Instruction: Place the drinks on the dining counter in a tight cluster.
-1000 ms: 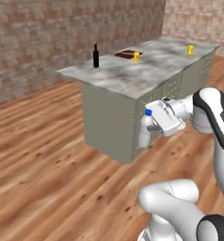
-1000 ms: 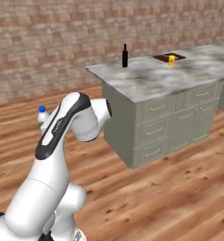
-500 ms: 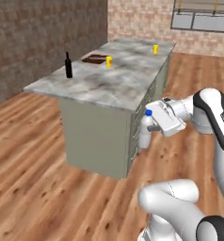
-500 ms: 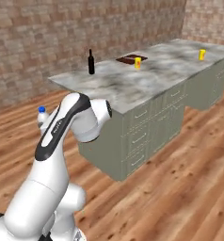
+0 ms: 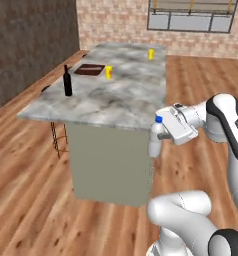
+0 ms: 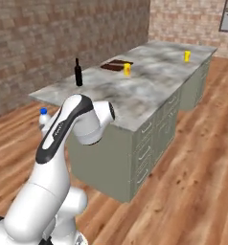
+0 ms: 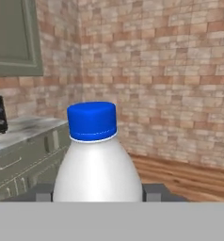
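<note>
Marble dining counter (image 5: 116, 100); wood floor (image 5: 26, 165); brick walls (image 6: 49, 43)

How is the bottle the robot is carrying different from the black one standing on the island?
The white bottle has a blue cap; the black bottle is slim, dark all over, with a long thin neck. The white bottle is gripped by the gripper beside the island's near end, off the marble; the black bottle stands free on the marble top. Both are upright.
</note>
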Available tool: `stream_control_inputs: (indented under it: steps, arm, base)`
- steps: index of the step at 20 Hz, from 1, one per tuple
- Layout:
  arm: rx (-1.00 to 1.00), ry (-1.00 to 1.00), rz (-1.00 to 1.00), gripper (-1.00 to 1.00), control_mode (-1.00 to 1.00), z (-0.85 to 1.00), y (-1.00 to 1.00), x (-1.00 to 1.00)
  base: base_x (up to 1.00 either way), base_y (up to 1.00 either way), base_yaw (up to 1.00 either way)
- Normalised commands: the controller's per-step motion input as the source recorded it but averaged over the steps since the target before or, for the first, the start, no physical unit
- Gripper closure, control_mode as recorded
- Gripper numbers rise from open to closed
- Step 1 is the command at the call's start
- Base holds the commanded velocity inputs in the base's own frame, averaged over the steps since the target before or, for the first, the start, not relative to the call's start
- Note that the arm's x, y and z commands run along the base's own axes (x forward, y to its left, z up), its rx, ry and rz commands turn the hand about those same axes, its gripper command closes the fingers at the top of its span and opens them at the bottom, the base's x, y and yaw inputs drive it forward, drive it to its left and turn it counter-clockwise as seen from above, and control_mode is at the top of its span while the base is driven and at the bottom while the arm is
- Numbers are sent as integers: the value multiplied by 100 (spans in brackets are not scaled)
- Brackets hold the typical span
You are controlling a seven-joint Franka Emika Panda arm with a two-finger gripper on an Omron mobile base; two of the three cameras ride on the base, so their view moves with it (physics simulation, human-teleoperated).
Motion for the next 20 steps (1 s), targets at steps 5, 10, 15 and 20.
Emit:
stream_control_inputs:
  steps: [5,10,15,20]
  arm:
    - [0,0,0,100,100,0,0,0]
    - [0,0,0,100,100,0,0,0]
    - [0,0,0,100,100,0,0,0]
    - [0,0,0,100,100,0,0,0]
  base:
    - [100,100,-34]
    - [100,100,-41]
    - [100,100,-43]
    - [100,100,-40]
